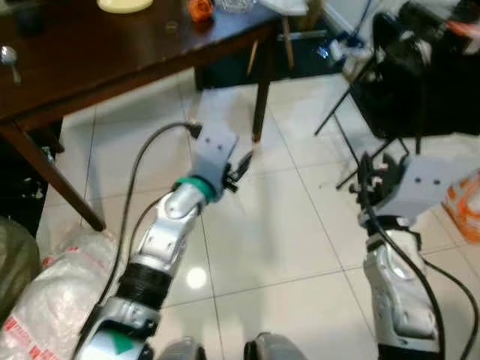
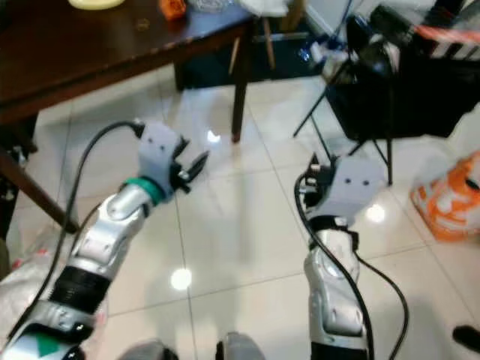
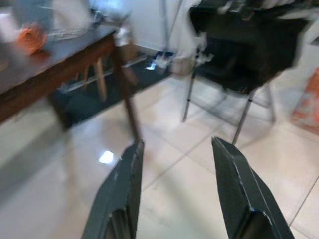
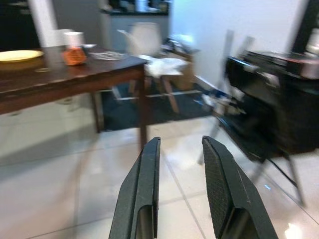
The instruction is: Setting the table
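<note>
Both your left gripper (image 3: 174, 189) and right gripper (image 4: 179, 191) hang spread and empty over pale floor tiles. The dark wooden table (image 1: 112, 52) fills the upper left; step closer before reaching for its pale yellow plate (image 1: 124, 4).

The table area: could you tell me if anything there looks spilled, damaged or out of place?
Nothing stands out. The dark wooden table holds a yellow plate, an orange object and a spoon, all resting normally; the tiled floor shows only light reflections.
</note>
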Tool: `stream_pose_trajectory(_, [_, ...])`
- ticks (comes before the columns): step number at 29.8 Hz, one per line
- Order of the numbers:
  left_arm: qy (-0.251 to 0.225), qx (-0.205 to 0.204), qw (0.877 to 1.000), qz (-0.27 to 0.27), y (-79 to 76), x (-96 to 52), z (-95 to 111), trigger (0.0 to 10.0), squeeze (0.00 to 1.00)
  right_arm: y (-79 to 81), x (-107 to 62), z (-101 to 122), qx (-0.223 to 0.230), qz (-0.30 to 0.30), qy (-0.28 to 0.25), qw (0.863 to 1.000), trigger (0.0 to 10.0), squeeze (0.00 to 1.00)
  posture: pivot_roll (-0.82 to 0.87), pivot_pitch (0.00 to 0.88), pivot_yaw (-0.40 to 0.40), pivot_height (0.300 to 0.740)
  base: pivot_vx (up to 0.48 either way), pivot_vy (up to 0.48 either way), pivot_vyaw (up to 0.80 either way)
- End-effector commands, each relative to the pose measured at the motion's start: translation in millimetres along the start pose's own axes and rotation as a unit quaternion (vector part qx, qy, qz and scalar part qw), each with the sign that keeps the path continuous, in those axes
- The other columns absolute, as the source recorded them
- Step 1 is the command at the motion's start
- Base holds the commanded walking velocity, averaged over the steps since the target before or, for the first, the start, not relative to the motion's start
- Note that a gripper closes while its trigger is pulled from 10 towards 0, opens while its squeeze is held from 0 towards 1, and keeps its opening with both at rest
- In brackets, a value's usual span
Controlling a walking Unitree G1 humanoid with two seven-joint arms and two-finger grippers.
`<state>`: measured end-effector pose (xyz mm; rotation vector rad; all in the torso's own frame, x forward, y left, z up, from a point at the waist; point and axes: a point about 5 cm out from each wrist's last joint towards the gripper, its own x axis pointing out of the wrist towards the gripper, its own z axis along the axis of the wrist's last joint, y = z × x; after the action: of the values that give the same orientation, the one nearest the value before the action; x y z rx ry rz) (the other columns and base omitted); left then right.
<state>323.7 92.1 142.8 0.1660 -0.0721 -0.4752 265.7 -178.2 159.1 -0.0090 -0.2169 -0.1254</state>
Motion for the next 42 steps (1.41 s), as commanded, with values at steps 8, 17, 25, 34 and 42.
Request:
stream_pose_trajectory(8, [0.000, 0.003, 1.000, -0.015, -14.7, -7.0, -5.0, 10.0, 0.00, 0.4, -1.1, -12.0, -0.008, 0.010, 0.023, 1.000, 10.0, 0.00, -0.03, 0.000, 0.017, 0.740, 0.480, 0.000, 0.00])
stream_pose_trajectory(17, [-0.002, 0.002, 1.000, -0.015, -17.3, -5.0, -5.3, 10.0, 0.00, -1.3, -3.6, -12.8, -0.010, 0.006, 0.020, 1.000, 10.0, 0.00, -0.04, 0.000, 0.024, 0.740, 0.480, 0.000, 0.00])
stream_pose_trajectory(25, [0.011, 0.006, 0.999, 0.032, -3.4, -13.4, -11.9, 10.0, 0.00, 2.4, -3.7, -11.8, -0.018, 0.017, 0.018, 1.000, 10.0, 0.00, -0.03, 0.000, 0.019, 0.740, 0.480, 0.000, 0.00])
stream_pose_trajectory(34, [0.007, 0.009, 0.999, 0.035, -5.8, -14.0, -10.5, 10.0, 0.00, 5.3, -1.7, -12.2, -0.014, 0.019, 0.017, 1.000, 10.0, 0.00, -0.02, 0.000, 0.022, 0.740, 0.457, 0.000, 0.00])
stream_pose_trajectory(42, [0.003, 0.012, 0.999, 0.030, -7.9, -11.5, -8.6, 10.0, 0.00, 3.8, -3.9, -12.8, -0.013, 0.012, 0.017, 1.000, 10.0, 0.00, -0.04, 0.000, 0.033, 0.740, 0.469, 0.000, 0.00])
